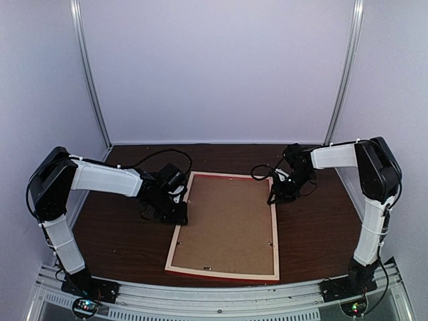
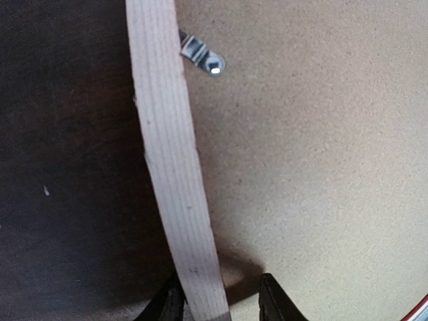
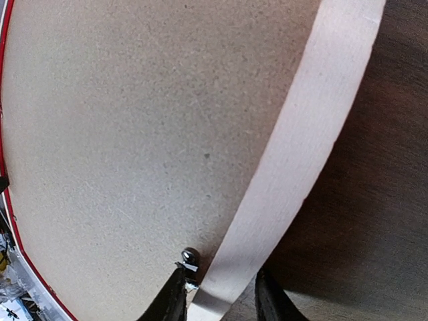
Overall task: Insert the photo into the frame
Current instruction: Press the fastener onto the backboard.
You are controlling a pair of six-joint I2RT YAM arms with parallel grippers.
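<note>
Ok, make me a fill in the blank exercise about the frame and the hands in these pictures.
The frame lies on the table with its pale ____ side up. The left hand straddles the wooden strip on the frame's ____ side. A small ____ clip reaches over the edge of the backing board. Missing words: back; left; metal.
</note>
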